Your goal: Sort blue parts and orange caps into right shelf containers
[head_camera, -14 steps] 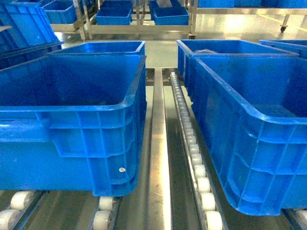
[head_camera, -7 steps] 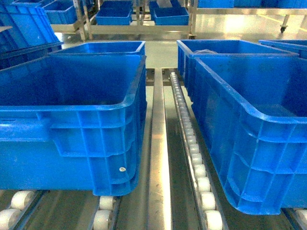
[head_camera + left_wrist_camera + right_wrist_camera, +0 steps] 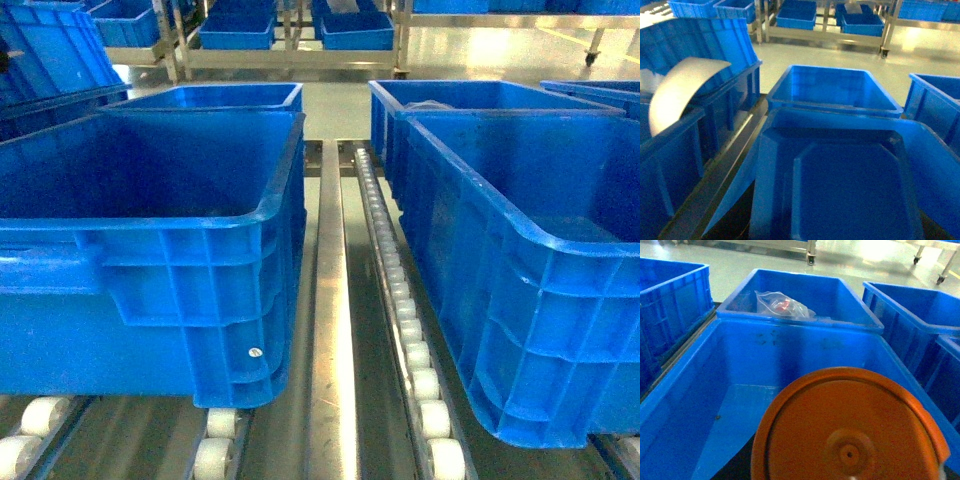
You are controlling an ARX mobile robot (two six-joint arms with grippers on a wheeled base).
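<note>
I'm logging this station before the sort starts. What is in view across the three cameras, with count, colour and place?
containers: four on the near rack, bright blue, two left and two right; more behind on far racks.
shelf: one, stainless steel, flat rail between the crates, white rollers beside it.
orange cap: one, orange, close under the right wrist camera, above the near right crate.
blue part: one, blue tray-like piece, close under the left wrist camera.
plastic bag: one, clear, in the far right crate.
pincers: dark tips visible at the lower edge of both wrist views.

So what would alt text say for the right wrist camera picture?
A round orange cap fills the lower foreground above an empty blue crate. Behind it, another blue crate holds a clear plastic bag.
</note>
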